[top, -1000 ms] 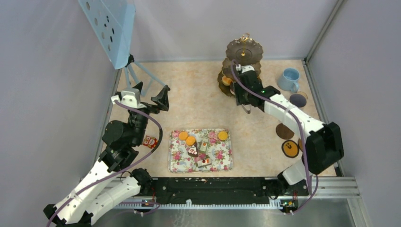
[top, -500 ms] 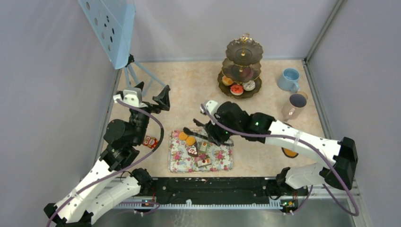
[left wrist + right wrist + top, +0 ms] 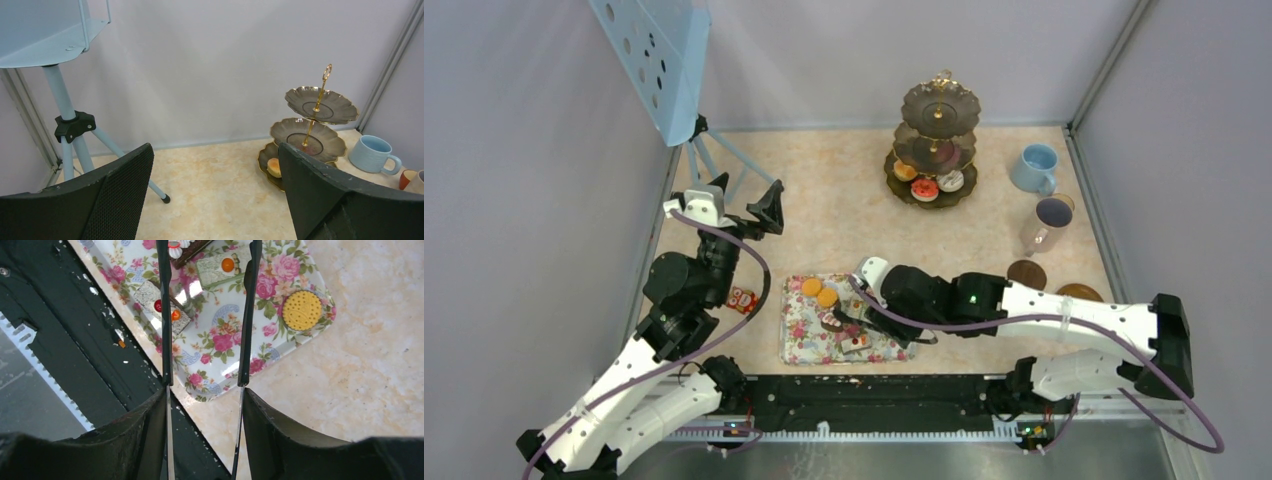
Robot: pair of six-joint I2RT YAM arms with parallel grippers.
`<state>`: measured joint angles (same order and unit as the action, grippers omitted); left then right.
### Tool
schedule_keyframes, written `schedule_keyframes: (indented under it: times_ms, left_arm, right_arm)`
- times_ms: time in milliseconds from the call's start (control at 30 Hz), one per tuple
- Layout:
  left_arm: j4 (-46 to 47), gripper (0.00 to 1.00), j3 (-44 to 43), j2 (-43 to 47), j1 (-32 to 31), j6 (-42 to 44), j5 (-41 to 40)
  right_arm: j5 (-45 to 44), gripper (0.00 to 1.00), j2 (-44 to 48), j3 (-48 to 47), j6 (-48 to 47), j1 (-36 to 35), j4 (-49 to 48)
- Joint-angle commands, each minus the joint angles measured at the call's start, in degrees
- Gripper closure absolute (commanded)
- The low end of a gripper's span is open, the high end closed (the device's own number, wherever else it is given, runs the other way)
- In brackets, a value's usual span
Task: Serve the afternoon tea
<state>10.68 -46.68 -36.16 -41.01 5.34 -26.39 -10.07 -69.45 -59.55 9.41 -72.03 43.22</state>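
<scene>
My right gripper (image 3: 204, 395) is shut on the black tongs (image 3: 165, 315). The tongs' two arms stand apart over the floral tray (image 3: 220, 365), and their tips run out of the top of the right wrist view. Between the arms lies a pale cake slice (image 3: 222, 267); another cake slice (image 3: 152, 297) is just left of them. A yellow round (image 3: 301, 310) sits at the tray's right. From above, my right gripper (image 3: 871, 305) hovers over the tray's cakes (image 3: 832, 320). The dark three-tier stand (image 3: 939, 150) carries treats (image 3: 925, 187) on its bottom tier. My left gripper (image 3: 744, 195) is raised, open and empty.
A light-blue cup (image 3: 1035, 167), a pale-grey cup (image 3: 1047, 222) and a small orange-brown cup (image 3: 1067, 203) stand at the right wall, with brown coasters (image 3: 1026, 274) nearer. A blue tripod board (image 3: 659, 55) stands back left. A small red item (image 3: 742, 299) lies by the left arm.
My right arm has swung from the stand over to the floral tray, carrying the tongs. The left arm has not moved.
</scene>
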Motion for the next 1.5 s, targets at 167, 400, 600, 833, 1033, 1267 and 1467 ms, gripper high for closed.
schedule_keyframes:
  times_ms: [167,400,600,833,1033,1267,1467]
  left_arm:
    - [1.62,0.01,-0.11,-0.77,0.22,-0.91,0.72]
    - [1.63,0.01,-0.01,-0.7,0.23,-0.82,0.79]
    - [1.63,0.01,-0.05,-0.63,0.23,-0.84,0.89]
    - [1.64,0.01,-0.07,-0.75,0.19,-1.05,1.14]
    - [1.63,0.01,-0.04,-0.91,0.17,-1.1,1.21]
    - [1.59,0.01,-0.06,-0.66,0.18,-1.13,1.34]
    - [1.63,0.01,-0.05,-0.54,0.23,-1.14,1.43]
  right_arm:
    - [-4.49,0.47,0.79,-1.96,-7.54,-0.37,4.56]
    - [-2.81,0.42,-0.03,-1.64,-15.11,-0.07,3.23]
    - [-0.37,0.42,-1.48,-1.53,-16.62,1.66,1.3]
    - [1.85,0.42,-3.75,-1.14,-17.16,4.11,-1.63]
    - [2.69,0.43,-5.09,-0.63,-18.02,5.36,-2.93]
    - [2.77,0.45,-6.38,0.23,-17.78,5.56,-3.28]
    - [2.38,0.46,-7.54,0.75,-17.61,5.65,-3.79]
